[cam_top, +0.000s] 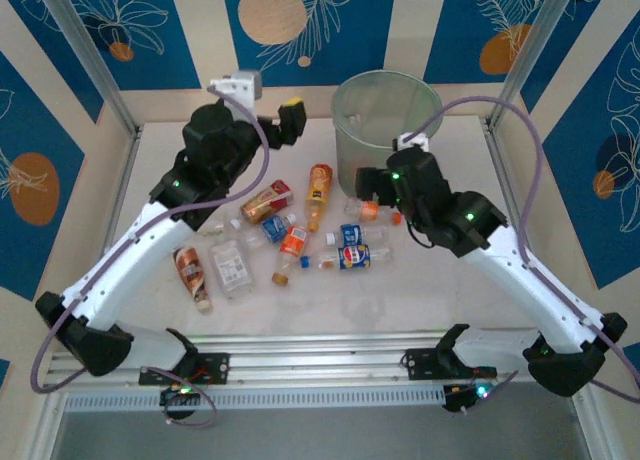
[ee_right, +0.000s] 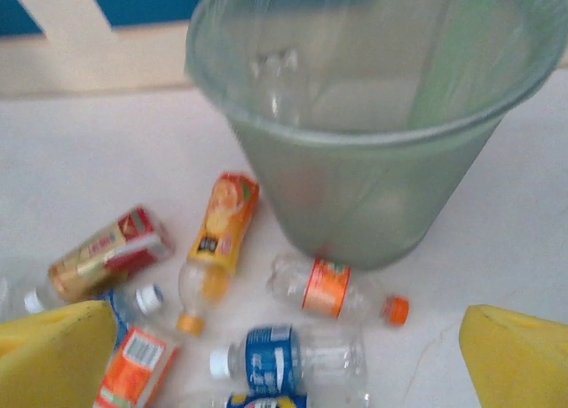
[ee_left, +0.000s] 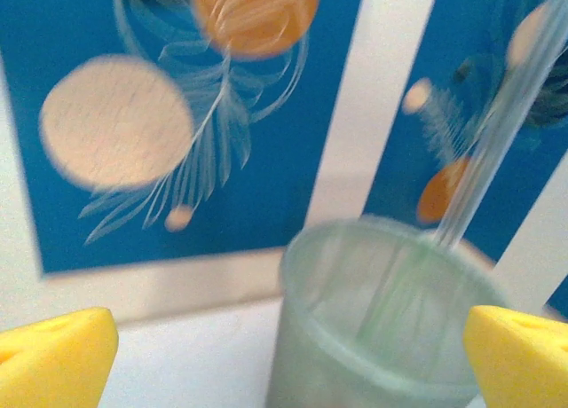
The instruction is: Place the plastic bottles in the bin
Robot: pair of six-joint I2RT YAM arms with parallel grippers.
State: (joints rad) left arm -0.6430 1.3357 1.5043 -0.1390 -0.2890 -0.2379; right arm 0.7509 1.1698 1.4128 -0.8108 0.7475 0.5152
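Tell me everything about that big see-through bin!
The bin is a round, pale grey-green wastebasket made of cloudy, see-through plastic. It is wider at its open rim than at its base and has no lid. It stands upright at the far side of the table. A clear bottle with an orange label and cap lies on its side just in front of the base. I cannot tell if they touch, or if anything lies inside.

Bright, even light with only soft shadows. Beyond the left gripper (ee_left: 288, 359) the bin (ee_left: 373, 310) looks blurred; the right wrist view is slightly soft.
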